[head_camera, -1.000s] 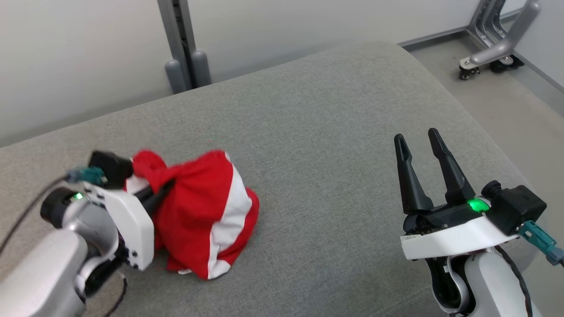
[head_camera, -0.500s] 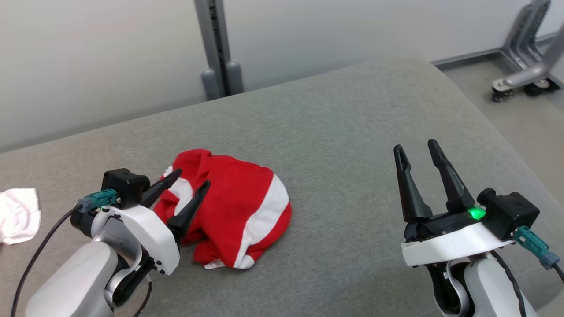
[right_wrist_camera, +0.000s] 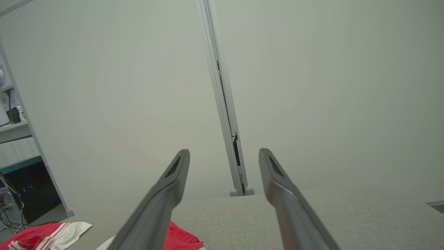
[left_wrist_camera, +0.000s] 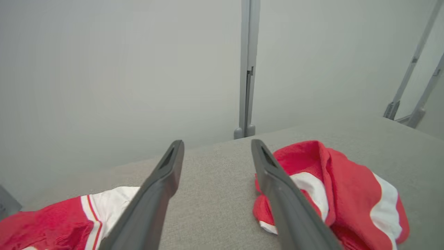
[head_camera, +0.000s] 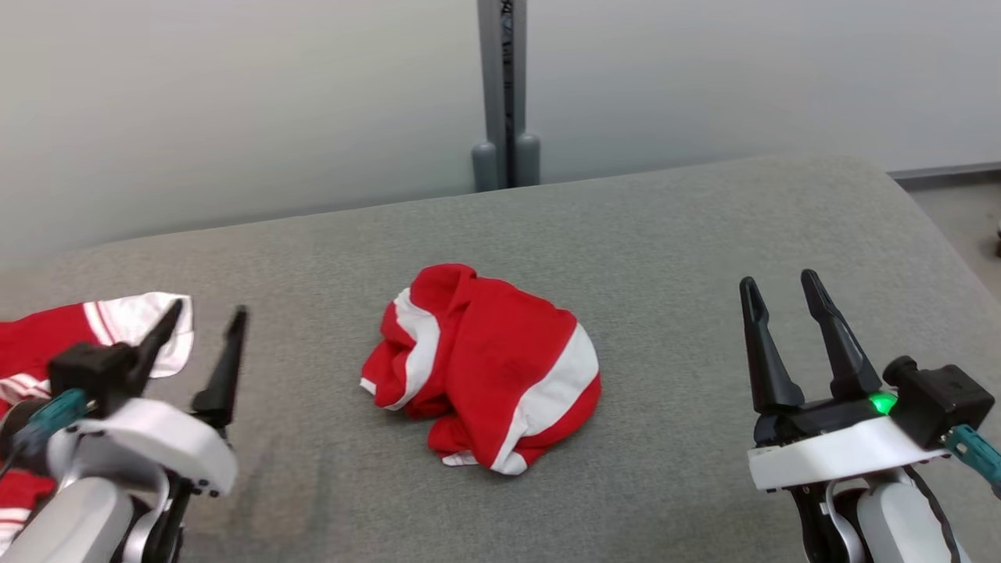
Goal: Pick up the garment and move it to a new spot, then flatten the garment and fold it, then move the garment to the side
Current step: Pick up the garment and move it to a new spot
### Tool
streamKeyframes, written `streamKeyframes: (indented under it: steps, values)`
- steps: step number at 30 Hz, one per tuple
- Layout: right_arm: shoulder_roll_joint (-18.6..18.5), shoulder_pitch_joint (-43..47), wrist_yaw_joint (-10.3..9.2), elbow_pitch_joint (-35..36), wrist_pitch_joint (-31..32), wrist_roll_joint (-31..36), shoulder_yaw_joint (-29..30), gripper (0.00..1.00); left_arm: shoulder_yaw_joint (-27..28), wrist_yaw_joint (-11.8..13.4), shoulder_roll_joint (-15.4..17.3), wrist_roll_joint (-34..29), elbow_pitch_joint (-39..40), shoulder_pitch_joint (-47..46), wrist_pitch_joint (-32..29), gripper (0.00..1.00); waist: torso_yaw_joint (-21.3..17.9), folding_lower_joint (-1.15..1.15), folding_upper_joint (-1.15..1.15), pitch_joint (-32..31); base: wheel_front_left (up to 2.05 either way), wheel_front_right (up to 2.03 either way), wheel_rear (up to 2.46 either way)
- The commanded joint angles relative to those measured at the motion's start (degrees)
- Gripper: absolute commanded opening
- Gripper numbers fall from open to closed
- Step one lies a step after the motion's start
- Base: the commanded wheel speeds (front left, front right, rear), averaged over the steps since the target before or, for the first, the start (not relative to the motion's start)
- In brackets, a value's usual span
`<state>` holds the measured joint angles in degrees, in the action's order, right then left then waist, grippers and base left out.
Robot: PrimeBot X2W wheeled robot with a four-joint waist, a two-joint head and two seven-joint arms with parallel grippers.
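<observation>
A grey post (head_camera: 501,94) is standing against the pale wall (head_camera: 235,102); a striped red-and-white cloth (head_camera: 47,340) is lying at the left of the grey padded surface (head_camera: 704,234).

A grey fabric surface (head_camera: 665,234) meets a plain pale wall (head_camera: 235,94) and grey post (head_camera: 504,78).

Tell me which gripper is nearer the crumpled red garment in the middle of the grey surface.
Left, narrowly. The left gripper sits open just left of the garment, not touching; the right gripper sits open a bit farther off on its right.
</observation>
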<state>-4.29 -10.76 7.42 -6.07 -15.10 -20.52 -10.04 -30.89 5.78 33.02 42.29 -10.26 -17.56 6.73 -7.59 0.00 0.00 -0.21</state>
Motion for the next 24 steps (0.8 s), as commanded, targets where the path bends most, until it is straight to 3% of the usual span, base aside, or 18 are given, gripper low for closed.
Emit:
streamKeyframes:
  steps: [1, 6, 11, 16, 20, 24]
  values:
    - [-0.5, 0.9, 0.13, 0.4, -0.1, 0.4, 0.4, 1.00, 1.3, 1.3, 0.4, 0.1, -0.1, 1.2, 1.5, 1.00, 1.2, 0.00, 0.00, -0.3, 0.00, 0.00, 0.00]
    - [-0.6, 2.9, 0.13, 1.0, -0.1, 0.6, 2.6, 1.00, 4.9, 4.5, -0.2, 1.0, 1.7, 6.9, 6.7, 1.00, 2.8, 0.00, 0.00, -0.7, 0.00, 0.00, 0.00]
    - [-0.6, 4.7, 0.13, 1.1, -0.1, 1.2, 3.6, 1.00, 6.2, 7.0, -1.4, -1.6, 4.7, 12.3, 8.2, 1.00, 3.9, 0.00, 0.00, -0.9, 0.00, 0.00, 0.00]
    - [-0.2, 6.2, 0.13, 0.8, -0.1, 1.2, 5.1, 1.00, 9.1, 9.3, -4.8, -5.0, 7.6, 16.2, 8.5, 1.00, 4.5, 0.00, 0.00, -1.2, 0.00, 0.00, 0.00]
    - [0.0, 6.9, 0.13, -0.1, -0.1, 1.5, 5.2, 1.00, 13.4, 9.1, -8.2, -9.3, 10.4, 19.1, 8.5, 1.00, 4.6, 0.00, 0.00, -1.2, 0.00, 0.00, 0.00]
    - [-0.1, 7.0, 0.13, -0.7, -0.1, 1.5, 5.5, 1.00, 17.2, 7.2, -12.3, -13.3, 11.5, 22.3, 8.5, 1.00, 4.5, 0.00, 0.00, -1.2, 0.00, 0.00, 0.00]
